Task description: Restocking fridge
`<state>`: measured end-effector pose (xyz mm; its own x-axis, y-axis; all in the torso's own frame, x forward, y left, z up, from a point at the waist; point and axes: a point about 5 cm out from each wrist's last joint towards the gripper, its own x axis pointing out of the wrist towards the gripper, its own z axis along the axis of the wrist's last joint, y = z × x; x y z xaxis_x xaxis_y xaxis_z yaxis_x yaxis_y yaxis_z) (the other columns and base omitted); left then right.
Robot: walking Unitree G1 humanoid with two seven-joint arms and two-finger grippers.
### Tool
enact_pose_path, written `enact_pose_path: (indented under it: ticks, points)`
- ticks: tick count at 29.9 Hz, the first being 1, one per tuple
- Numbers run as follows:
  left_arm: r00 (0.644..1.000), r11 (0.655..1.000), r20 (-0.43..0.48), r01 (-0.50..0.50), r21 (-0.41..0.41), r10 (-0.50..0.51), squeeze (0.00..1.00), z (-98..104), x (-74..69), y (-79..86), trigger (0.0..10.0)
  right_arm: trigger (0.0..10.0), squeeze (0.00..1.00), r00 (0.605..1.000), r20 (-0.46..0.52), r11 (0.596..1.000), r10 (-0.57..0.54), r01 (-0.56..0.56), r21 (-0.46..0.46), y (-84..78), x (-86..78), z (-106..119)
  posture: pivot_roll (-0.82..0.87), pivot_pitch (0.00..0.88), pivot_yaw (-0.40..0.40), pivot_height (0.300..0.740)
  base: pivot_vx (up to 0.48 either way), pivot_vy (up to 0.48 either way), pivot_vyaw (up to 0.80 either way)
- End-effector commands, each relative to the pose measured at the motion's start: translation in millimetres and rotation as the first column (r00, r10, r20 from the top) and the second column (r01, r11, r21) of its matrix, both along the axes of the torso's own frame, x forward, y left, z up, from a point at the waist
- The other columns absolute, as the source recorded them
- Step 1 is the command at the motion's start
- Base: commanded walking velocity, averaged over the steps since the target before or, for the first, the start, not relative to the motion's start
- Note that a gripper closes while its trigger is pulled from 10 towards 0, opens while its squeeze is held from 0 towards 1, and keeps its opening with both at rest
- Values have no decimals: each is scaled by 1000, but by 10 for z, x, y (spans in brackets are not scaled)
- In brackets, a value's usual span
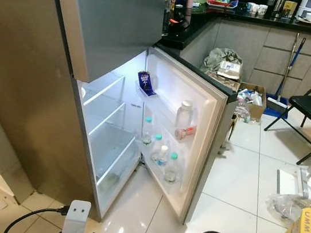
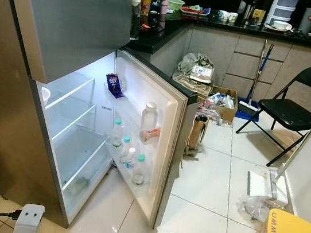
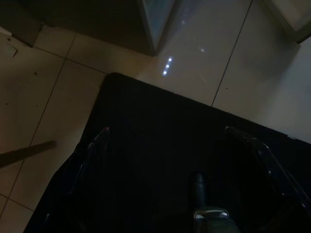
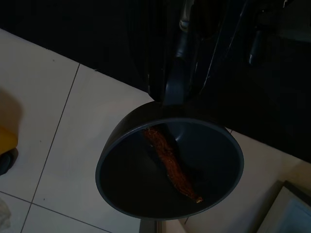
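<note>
While the dark round bowl (image 4: 170, 167) with a reddish-brown strip of food is pinched at its handle by the right end effector (image 4: 175, 90), low over the floor, it is best kept level and carried to the bare glass shelves (image 1: 111, 119) of the open fridge; the left end effector (image 3: 170, 141) hangs spread

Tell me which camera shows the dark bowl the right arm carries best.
Right wrist view: the dark bowl is seen whole from above, with a reddish-brown strip of food inside. Both eye views catch its top half at the bottom edge.

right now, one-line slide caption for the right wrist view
Right gripper holds a dark bowl with a reddish-brown strip of food above the tiled floor.
</note>
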<state>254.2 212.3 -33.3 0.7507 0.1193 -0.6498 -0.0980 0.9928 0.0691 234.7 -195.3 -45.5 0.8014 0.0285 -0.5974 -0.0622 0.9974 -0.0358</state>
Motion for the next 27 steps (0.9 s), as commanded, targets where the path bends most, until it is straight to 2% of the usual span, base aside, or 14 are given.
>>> enact_pose_path:
  ticks: [1,27]
  points:
    - [1000,1000,1,-13,6,13,0,-3,-25,51,10000,10000,0,1000,-15,1000,-20,20,8,-8,-30,-25,-61,107,27,740,270,0,0]
    - [1000,1000,-1,-17,-3,17,0,-1,-26,67,10000,10000,0,1000,-13,1000,-22,22,10,11,-22,-23,-58,106,28,740,322,0,0]
